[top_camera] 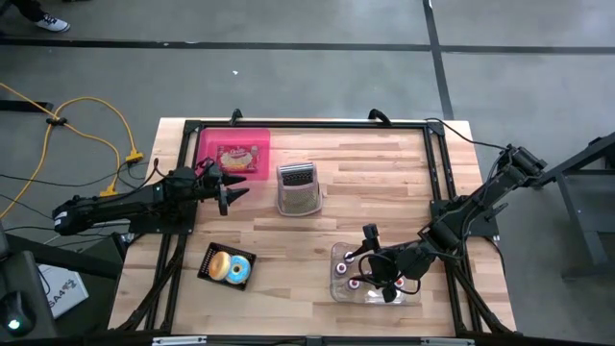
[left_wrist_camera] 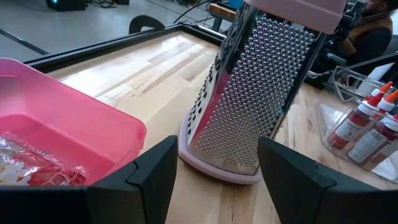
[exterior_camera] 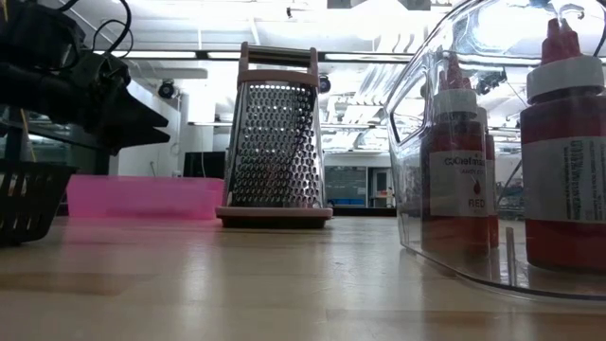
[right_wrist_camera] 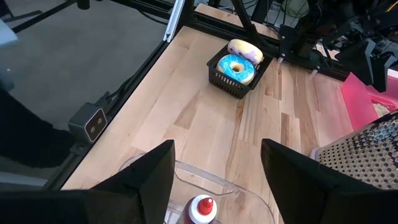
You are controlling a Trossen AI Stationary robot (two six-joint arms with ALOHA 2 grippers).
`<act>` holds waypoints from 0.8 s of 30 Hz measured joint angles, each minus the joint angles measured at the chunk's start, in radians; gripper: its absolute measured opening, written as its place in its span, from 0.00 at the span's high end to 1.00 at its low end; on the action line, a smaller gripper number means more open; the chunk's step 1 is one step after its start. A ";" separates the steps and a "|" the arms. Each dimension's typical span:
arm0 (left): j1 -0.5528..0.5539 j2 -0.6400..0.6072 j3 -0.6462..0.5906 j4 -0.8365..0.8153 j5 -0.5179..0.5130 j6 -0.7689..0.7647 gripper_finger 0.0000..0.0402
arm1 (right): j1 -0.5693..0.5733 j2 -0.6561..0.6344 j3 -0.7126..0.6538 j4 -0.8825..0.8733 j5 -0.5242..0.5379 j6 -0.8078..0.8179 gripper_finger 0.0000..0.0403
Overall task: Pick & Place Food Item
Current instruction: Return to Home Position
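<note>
From where I stand, the donuts sit in the black bin (top_camera: 209, 259) near the front-left of the tabletop (top_camera: 384, 183). A blue-frosted donut (right_wrist_camera: 237, 68) lies on top, with a paler donut (right_wrist_camera: 244, 48) tucked against it on the far side.

Neither arm has anything in hand. The left gripper (top_camera: 229, 195) hangs just beside the pink bin (top_camera: 205, 144) and points toward the box grater (top_camera: 298, 187). Its fingers (left_wrist_camera: 149, 177) are partly open with only air between them. The right gripper (top_camera: 370, 258) hovers over the clear container (top_camera: 338, 279) of red sauce bottles (exterior_camera: 454, 161), its fingers (right_wrist_camera: 152, 171) also partly open and empty.

The donuts look like toys, so I'd expect them to be light, probably with a little give, and not fragile. Their rounded, glossy tops could slip out of a shallow pinch. I'd say the surest hold is one finger down through the hole and the other outside the ring, or else a squeeze straight across the ring.

With both donuts in the bin, the placing looks done, and pulling the arms back is all that seems to remain.
</note>
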 joint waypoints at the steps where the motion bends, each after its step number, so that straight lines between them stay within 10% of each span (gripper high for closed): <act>1: 0.000 0.000 0.000 0.000 0.000 0.000 0.46 | 0.000 0.000 0.000 0.000 0.000 0.000 0.44; 16: 0.000 0.000 0.000 0.000 0.000 0.000 0.46 | -0.082 -0.010 0.000 0.133 -0.015 -0.009 0.44; 24: 0.000 0.000 0.000 0.000 0.000 0.000 0.46 | -0.338 -0.020 0.000 0.225 -0.437 0.052 0.44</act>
